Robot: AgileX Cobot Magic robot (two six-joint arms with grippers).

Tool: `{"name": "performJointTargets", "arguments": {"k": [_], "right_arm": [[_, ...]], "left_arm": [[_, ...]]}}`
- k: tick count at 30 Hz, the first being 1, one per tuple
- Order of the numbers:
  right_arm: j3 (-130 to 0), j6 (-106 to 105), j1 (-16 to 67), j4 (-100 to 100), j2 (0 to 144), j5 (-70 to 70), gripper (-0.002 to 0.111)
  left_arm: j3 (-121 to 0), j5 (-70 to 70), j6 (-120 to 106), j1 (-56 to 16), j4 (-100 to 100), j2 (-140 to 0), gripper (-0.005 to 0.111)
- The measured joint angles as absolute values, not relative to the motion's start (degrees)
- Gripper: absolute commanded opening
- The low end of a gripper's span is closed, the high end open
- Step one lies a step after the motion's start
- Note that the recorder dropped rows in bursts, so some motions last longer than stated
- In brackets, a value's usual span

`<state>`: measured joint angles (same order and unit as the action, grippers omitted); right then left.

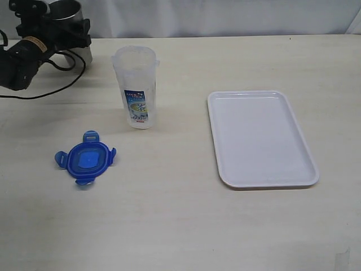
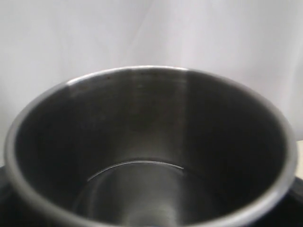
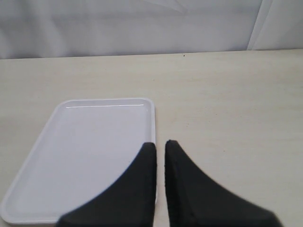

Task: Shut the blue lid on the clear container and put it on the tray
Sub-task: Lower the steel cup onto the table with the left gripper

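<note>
1. FAR LEFT CORNER: My left arm (image 1: 22,53) reaches to a grey steel cup (image 1: 67,11) at the back of the counter (image 1: 169,226). The cup's dark inside (image 2: 142,142) fills the left wrist view, and my left jaws grip the cup.
2. A black cable (image 1: 56,84) loops from that arm across the counter, left of the clear container (image 1: 135,84) and apart from it.
3. MID-COUNTER: The clear container stands upright and open-topped, label toward the camera, well apart from the tray (image 1: 260,138) on its right.
4. The blue lid (image 1: 86,158) lies flat on the counter, flaps splayed, nearer the camera and to the container's left, not touching it.
5. My right jaws are clenched together on nothing, short of the tray.
6. HARD TO SEE: My arm hides much of the cup's wall and its base, my right arm lies outside the exterior view, and the label's print is too small to read.
</note>
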<state>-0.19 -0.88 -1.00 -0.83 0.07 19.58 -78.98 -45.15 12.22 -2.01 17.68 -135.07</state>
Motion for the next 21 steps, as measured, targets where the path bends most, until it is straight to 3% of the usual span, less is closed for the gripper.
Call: {"name": "performJointTargets", "arguments": {"k": [21], "right_arm": [[-0.2,-0.9,-1.0,-0.8,0.1,19.6,0.007]], "left_arm": [[-79.4,-45.5,12.1,-2.0,18.0,-137.1,0.0]]}}
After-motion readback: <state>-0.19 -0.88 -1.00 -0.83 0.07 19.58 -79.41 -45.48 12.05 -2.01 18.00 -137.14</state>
